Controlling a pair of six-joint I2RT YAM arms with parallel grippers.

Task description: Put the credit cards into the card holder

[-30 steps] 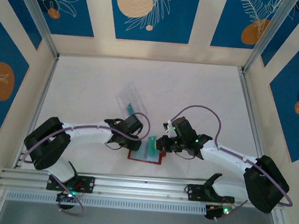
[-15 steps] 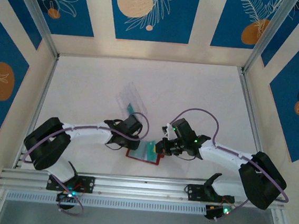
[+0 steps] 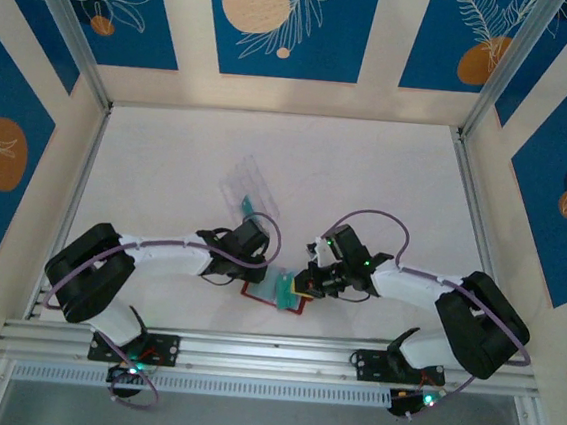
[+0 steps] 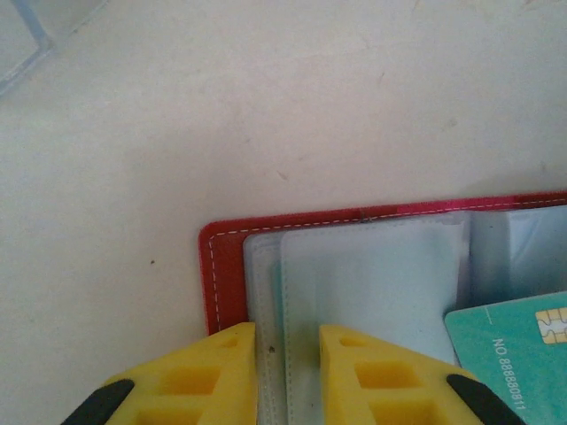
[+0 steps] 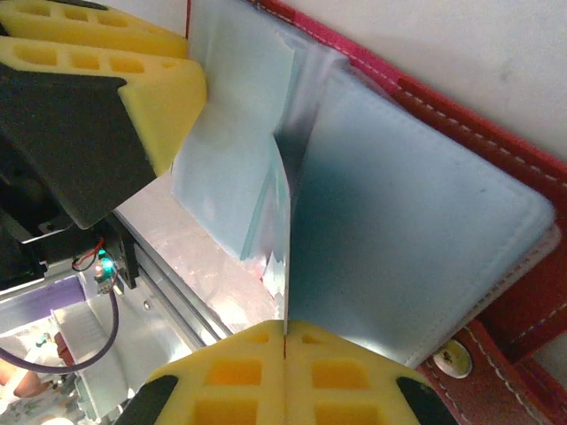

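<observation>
The card holder (image 3: pixel 252 294) lies open near the table's front edge, red with clear sleeves (image 4: pixel 372 283). My left gripper (image 3: pixel 260 274) points down over its left half. Its yellow fingers (image 4: pixel 213 372) stand a narrow gap apart over the sleeve edges, gripper (image 4: pixel 288 354) open. My right gripper (image 3: pixel 300 284) is shut on a teal credit card (image 3: pixel 284 291). That card shows edge-on (image 5: pixel 286 266) between the closed fingertips of the right gripper (image 5: pixel 285 332), its far end at the fold of the sleeves. Its chip corner (image 4: pixel 514 350) lies over the holder's right half.
A clear plastic case (image 3: pixel 249 184) lies behind the left gripper with another teal card (image 3: pixel 248 206) at its near end. The aluminium rail (image 3: pixel 270 357) runs just in front of the holder. The holder's snap button (image 5: pixel 454 359) sits by my right fingers.
My right gripper has moved down, bringing the card lower onto the open holder. The left fingers have drawn closer together over the sleeves.
</observation>
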